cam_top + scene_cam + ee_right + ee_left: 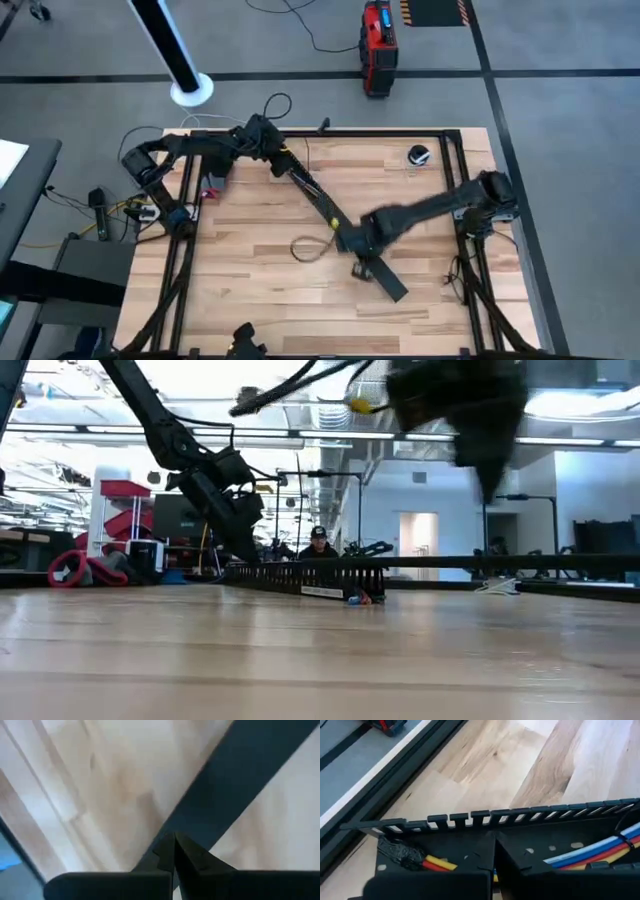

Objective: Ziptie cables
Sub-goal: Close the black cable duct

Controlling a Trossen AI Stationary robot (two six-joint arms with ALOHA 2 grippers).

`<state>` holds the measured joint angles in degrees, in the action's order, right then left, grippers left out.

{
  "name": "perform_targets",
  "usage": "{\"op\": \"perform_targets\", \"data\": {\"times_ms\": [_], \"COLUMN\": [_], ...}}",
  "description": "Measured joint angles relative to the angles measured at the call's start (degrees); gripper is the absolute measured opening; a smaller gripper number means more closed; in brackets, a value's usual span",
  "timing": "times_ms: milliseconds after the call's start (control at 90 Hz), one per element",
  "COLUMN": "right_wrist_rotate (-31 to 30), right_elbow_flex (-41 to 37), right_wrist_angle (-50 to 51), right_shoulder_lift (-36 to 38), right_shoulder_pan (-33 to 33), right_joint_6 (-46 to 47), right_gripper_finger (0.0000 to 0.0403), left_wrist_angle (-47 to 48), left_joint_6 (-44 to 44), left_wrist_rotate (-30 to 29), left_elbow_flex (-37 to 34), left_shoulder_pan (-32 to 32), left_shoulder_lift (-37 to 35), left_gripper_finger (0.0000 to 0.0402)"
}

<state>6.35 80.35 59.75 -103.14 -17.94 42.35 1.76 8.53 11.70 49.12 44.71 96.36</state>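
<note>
Nearest, the right gripper [362, 262] has its fingers pressed together over the flat black strip [385, 280]. Farther back, the left gripper [268, 140], fingers together, steadies the slotted channel [520, 815] holding the cables [590, 856]. A ziptie already loops them.

Cables [590, 854]: blue, red, yellow and white, with a black wrapped end. Channel [485, 818]: black, comb-slotted wall. Strip [235, 790]: flat black. Table [260, 210]: light wood planks, mixed pale and tan, black frame. Case [377, 45]: red and black.
</note>
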Motion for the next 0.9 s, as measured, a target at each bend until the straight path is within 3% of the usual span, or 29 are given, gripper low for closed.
{"op": "perform_targets", "data": {"times_ms": [556,900], "right_wrist_rotate": [7.5,6.0], "right_elbow_flex": [-5.3,-10.2], "right_wrist_angle": [-0.4,-4.2], "right_shoulder_lift": [0.1,0.1], "right_shoulder_pan": [-20.5,-21.2], "right_joint_6": [32.3,36.9], "right_gripper_finger": [0.0000,0.0000], "left_wrist_angle": [2.2,2.2], "left_joint_6": [-0.2,-0.2], "left_wrist_rotate": [0.0,0.0], "left_elbow_flex": [0.1,0.1], "left_shoulder_pan": [0.0,0.0], "left_shoulder_lift": [-0.2,-0.2], "left_gripper_finger": [0.0000,0.0000]}}
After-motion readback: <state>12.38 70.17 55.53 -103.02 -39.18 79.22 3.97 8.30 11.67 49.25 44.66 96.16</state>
